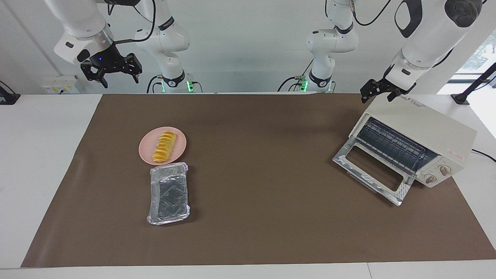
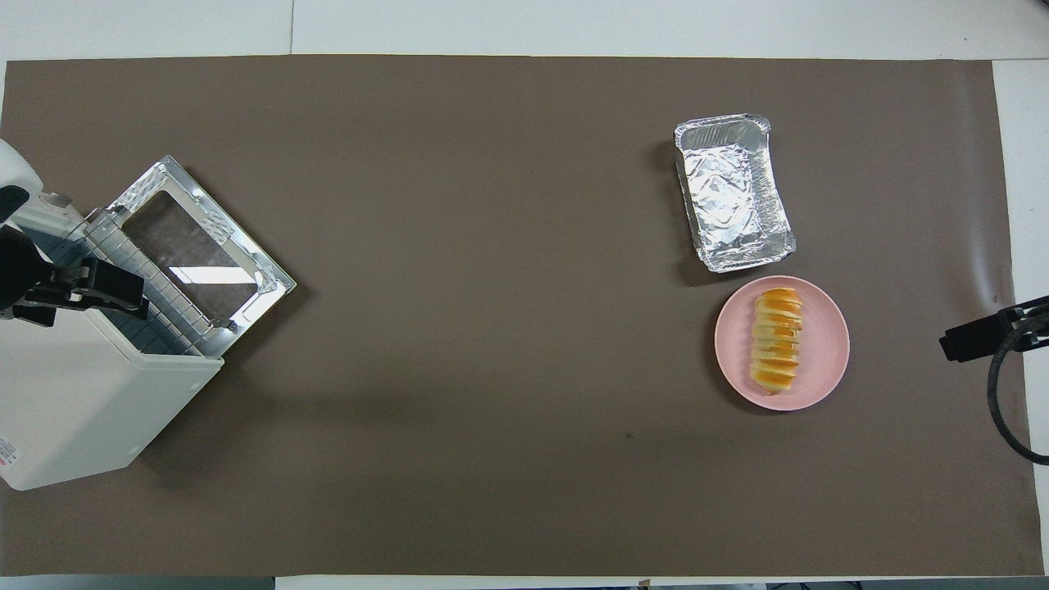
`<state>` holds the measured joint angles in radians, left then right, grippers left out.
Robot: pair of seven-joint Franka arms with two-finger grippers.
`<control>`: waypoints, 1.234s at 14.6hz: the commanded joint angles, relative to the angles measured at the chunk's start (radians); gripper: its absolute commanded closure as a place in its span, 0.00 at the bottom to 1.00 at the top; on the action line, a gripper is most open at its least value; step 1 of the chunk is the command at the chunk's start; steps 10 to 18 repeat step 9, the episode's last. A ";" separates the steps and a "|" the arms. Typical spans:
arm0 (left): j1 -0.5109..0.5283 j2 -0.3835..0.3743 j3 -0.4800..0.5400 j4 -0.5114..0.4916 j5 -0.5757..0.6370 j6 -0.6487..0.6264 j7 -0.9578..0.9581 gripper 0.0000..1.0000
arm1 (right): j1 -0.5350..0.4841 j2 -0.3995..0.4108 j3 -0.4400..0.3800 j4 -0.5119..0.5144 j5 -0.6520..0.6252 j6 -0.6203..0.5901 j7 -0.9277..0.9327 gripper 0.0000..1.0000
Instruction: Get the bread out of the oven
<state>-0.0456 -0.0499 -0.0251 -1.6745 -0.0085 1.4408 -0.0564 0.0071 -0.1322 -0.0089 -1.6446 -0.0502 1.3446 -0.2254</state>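
The bread (image 1: 164,147), a yellow-orange ridged loaf, lies on a round pink plate (image 1: 144,152) toward the right arm's end of the table; it also shows in the overhead view (image 2: 777,342). The cream-white oven (image 1: 422,131) stands at the left arm's end with its glass door (image 1: 374,174) dropped open and its wire rack bare. It shows in the overhead view too (image 2: 82,393). My left gripper (image 1: 379,93) is open and empty, up over the oven's top edge. My right gripper (image 1: 116,75) is open and empty, raised over the table's edge at the right arm's end.
An empty silver foil tray (image 1: 169,193) lies beside the plate, farther from the robots. A brown mat (image 1: 255,217) covers the table. My two arm bases (image 1: 174,77) stand at the table's robot-side edge.
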 commanded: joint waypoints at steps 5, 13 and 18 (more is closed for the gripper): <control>0.012 -0.014 -0.009 -0.007 0.007 0.010 0.006 0.00 | -0.035 0.051 0.000 0.043 0.029 0.028 -0.019 0.00; 0.012 -0.014 -0.007 -0.008 0.007 0.010 0.006 0.00 | -0.035 0.051 0.000 0.043 0.030 0.028 -0.019 0.00; 0.012 -0.014 -0.007 -0.008 0.007 0.010 0.006 0.00 | -0.035 0.051 0.000 0.043 0.030 0.028 -0.019 0.00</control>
